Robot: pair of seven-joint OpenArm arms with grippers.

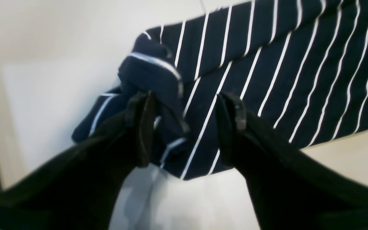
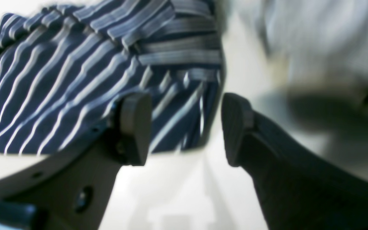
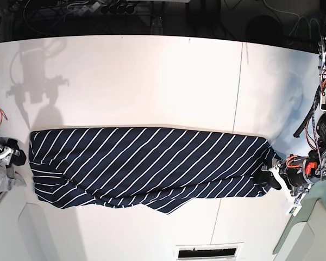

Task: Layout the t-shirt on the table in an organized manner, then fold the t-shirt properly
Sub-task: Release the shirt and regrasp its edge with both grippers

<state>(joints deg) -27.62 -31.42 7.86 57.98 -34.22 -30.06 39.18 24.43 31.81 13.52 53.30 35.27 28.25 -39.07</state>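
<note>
Across the worktop point(image 3: 152, 76) centre, from nine to three o'clock, lies the t-shirt point(image 3: 146, 166) in a long band. Both end effectors, left point(image 1: 185, 127) and right point(image 2: 185, 127), gape open; bunched corner fabric between the left fingers may snag and drag.

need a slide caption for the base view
Striped t-shirt stretched lengthwise across the white table, with the left gripper at one end and the right gripper at the other.

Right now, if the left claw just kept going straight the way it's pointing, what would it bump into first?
Most likely the t-shirt: the left gripper stands open around its bunched end, so cloth lies directly ahead, with the table underneath. Depth is hard to judge.
</note>
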